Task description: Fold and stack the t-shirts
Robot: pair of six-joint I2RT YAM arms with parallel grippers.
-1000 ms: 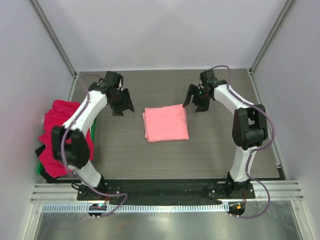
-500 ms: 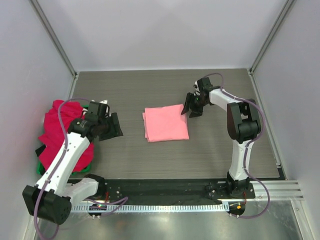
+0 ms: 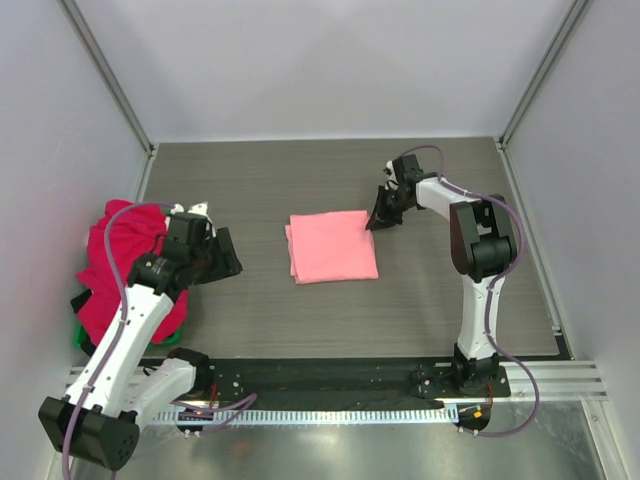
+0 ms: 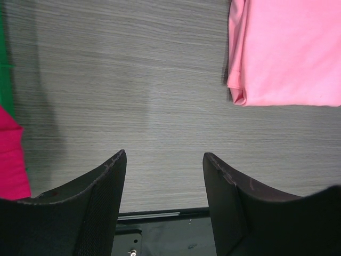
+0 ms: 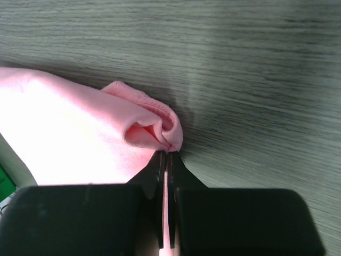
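Middle of the grey wood-grain table (image 3: 260, 180): the light salmon-pink cotton t-shirt (image 3: 333, 246) lies folded into a neat, flat rectangle. The right gripper (image 3: 378, 216) is at that shirt's far right corner, on the side toward the table's right edge. From the right wrist camera, the right gripper (image 5: 166, 154) has its jaws pressed together with barely a sliver between them, and a rolled lip of the pink shirt (image 5: 80, 138) is pinched at the tips. The rest of the cloth spreads out flat on the table to the left in that view.

Over at the left edge sits the heap of crimson-red t-shirts (image 3: 125, 270), unfolded and bunched up, on a green tray (image 3: 78, 338) of which only a corner peeks out. A bit of black cloth (image 3: 85, 300) shows at the heap's outer side.

The left gripper (image 3: 225, 258) hovers over bare table between the red heap and the pink shirt. The left wrist view shows the left gripper (image 4: 164, 154) with its jaws spread wide and nothing between them. The pink shirt's folded edge (image 4: 287, 53) is up at that view's top right, well apart from the fingers, and a sliver of red cloth (image 4: 10, 154) shows at the left.
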